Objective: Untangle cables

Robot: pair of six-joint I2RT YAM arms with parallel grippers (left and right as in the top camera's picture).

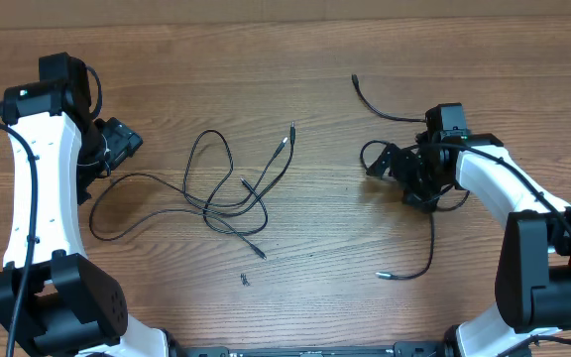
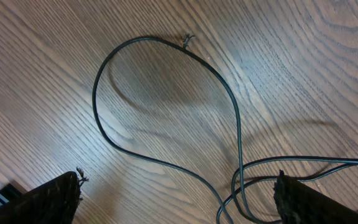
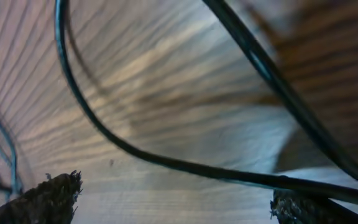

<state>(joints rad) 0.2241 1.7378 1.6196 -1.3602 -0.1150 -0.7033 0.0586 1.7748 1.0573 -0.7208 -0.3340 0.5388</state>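
Table: bare wood-grain top (image 1: 325, 59), with both arms reaching in from the near corners.
Tangled cables (image 1: 228, 193): lay flat on the middle of the table as thin black loops crossing one another. One plug end pointed toward the far edge (image 1: 290, 130) and another toward the near edge (image 1: 261, 255).
Separate cable (image 1: 430, 233): ran from a far end, under the right gripper, to a plug near the front edge. It lay well apart from the central tangle.
Left gripper (image 1: 125, 144): stood at the left side of the tangle, and its fingers (image 2: 58, 199) were spread wide, holding nothing.
Left wrist view: one open cable loop (image 2: 96, 93) lay on the wood ahead of the pads.
Right gripper (image 1: 397, 178): hung low over the separate cable, its fingers (image 3: 48, 196) wide and not closed on it.
Right wrist view: blurred black strands (image 3: 166, 163) crossed just ahead of the fingertips.
In the way: the right arm's own thicker wiring looped beside the thin cable.
Small dark scrap (image 1: 245, 280): lay alone near the front edge, too small to tell what it was.
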